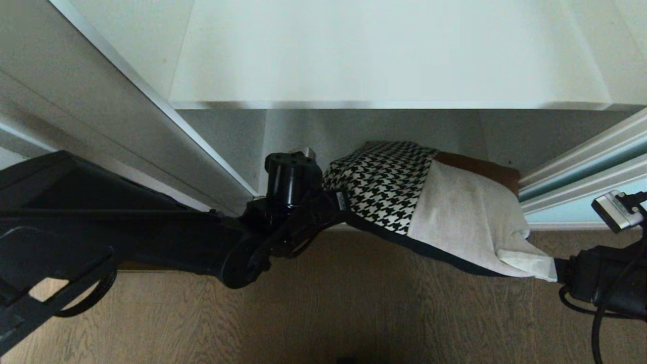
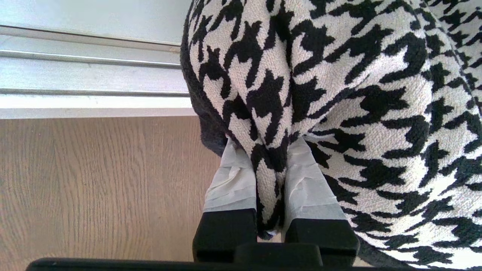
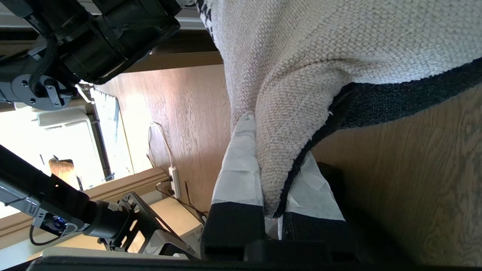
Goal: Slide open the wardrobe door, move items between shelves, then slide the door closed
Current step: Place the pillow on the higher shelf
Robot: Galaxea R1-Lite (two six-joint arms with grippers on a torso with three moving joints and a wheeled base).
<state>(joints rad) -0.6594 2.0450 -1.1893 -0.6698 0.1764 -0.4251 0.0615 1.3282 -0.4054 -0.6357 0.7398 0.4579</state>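
Fingers (image 2: 229, 188) of two grippers pinch one cushion (image 1: 429, 202).

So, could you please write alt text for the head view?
Both hands, left hand and right hand, are shut on opposite corners of a houndstooth, cream and brown cushion, holding it above the wood-grain floor before an open wardrobe, under a white shelf.

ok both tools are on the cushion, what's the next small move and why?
Probably draw it back together, out of the lower compartment and clear of the wardrobe. The left tool pinches the houndstooth half of the square patchwork cushion; the right tool pinches its cream corner. The cushion hangs between them at the lower compartment's mouth, over the wood-grain floor.
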